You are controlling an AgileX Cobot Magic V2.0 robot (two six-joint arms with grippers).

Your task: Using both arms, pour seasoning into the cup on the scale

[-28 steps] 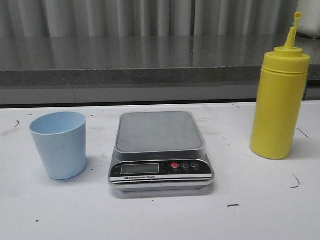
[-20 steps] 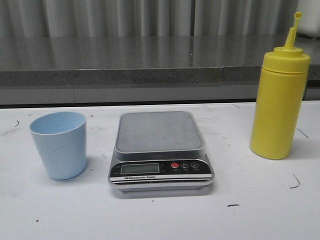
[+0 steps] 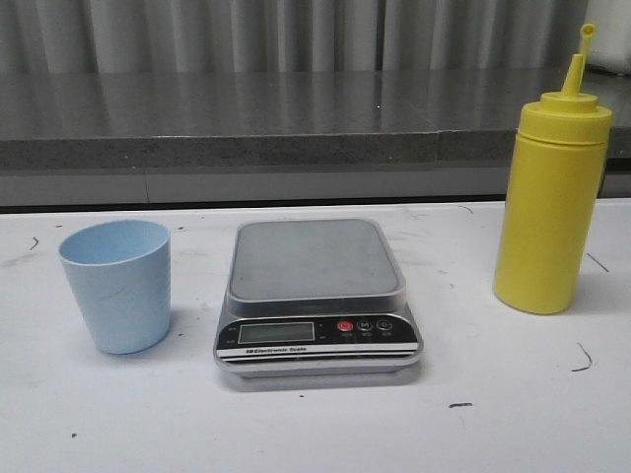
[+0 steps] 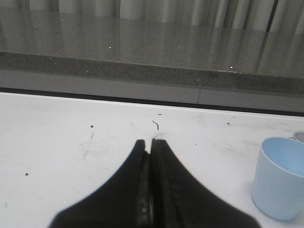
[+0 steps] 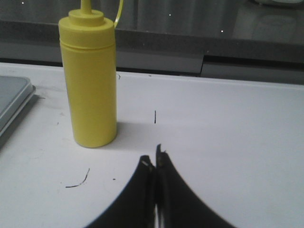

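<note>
Right pincer (image 5: pixel 154 161) closed, seasoning (image 5: pixel 90 80) apart

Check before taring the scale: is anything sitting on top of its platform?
Nothing shows on the scale; its platform is bare. The cup stands on the table to its left, the yellow bottle to its right. Beneath the scale is hidden.

cup (image 3: pixel 116 286) left of scale (image 3: pixel 315 296), seasoning (image 3: pixel 550 207) right, all apart
</note>
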